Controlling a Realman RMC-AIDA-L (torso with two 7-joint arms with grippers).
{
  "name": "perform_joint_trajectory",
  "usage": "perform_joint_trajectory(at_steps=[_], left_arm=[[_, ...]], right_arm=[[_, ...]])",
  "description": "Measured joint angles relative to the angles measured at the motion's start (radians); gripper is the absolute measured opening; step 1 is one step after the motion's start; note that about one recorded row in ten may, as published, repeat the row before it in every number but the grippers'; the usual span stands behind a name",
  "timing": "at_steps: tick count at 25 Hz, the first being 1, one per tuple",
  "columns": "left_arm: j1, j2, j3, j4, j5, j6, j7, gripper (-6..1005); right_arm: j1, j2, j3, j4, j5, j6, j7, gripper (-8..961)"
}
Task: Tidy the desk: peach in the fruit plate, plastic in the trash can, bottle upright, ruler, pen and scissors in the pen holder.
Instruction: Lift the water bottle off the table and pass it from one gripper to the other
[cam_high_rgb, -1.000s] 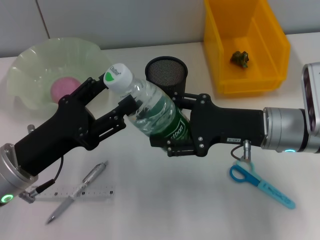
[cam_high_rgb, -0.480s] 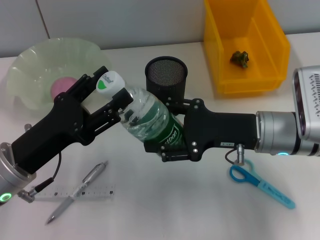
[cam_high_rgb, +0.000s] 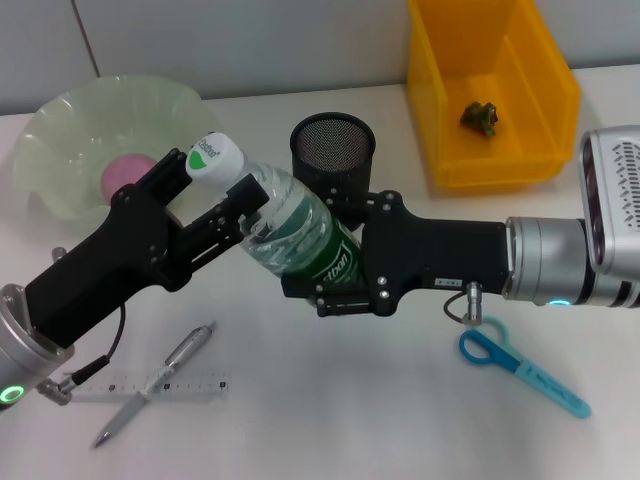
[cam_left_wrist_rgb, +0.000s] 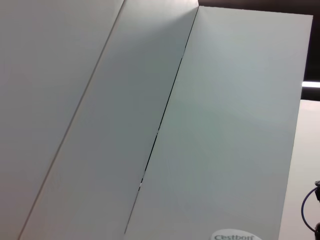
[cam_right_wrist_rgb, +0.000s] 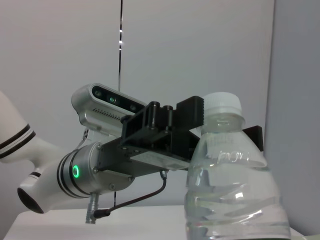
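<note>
Water bottle (cam_high_rgb: 300, 235): held above the desk, tilted, cap toward the fruit plate (cam_high_rgb: 60, 130), just in front of the mesh pen holder (cam_high_rgb: 332, 150).
Right gripper (cam_high_rgb: 305, 255): clamped on the bottle's labelled body.
Left gripper (cam_high_rgb: 220, 195): fingers closed about the bottle's neck, below the white cap (cam_high_rgb: 212, 160).
Peach (cam_high_rgb: 128, 174): lay in the fruit plate.
Pen (cam_high_rgb: 155, 396), ruler (cam_high_rgb: 200, 384), scissors (cam_high_rgb: 520, 368): lay on the desk.

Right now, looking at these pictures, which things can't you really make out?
- Head view: the bottle's base, hidden inside the right pincer.
- Head view: the small dark lump in the yellow bin, too small to identify.
- Head view: the peach, partly behind the left pincer.
- Head view: the ruler's markings, too small; the pen crosses it.
- Left wrist view: only wall panels and the bottle cap's edge, cut off.
</note>
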Motion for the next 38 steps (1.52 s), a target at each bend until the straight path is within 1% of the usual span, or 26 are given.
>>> perform_joint_trajectory(at_steps=[5,11,18,20,24,38], left_arm=[[-0.01,0.0,0.0,0.0,0.004,0.001,-0.015,807],[-0.014,0.0,0.002,-0.001,0.005,0.001,-0.015,576],[-0.016,0.0,0.003,-0.001,0.005,0.001,-0.015,565],[-0.021,0.0,0.004,-0.001,0.003,0.0,-0.006,475],[-0.022,0.0,0.004,-0.001,0.005,-0.001,0.005,435],[-0.022,0.0,0.025,0.006,0.006,0.006,0.01,450]], right_arm=[[0.011,0.0,-0.001,0.019,0.005,0.001,-0.01,770],[0.015,0.0,-0.009,0.025,0.006,0.002,-0.012,770],[0.015,0.0,-0.01,0.025,0.006,0.0,-0.012,769],[0.015,0.0,-0.01,0.025,0.006,0.0,-0.012,769],[0.014,0.0,-0.01,0.025,0.006,0.001,-0.012,769],[0.009,0.001,-0.013,0.057,0.008,-0.011,-0.015,776]])
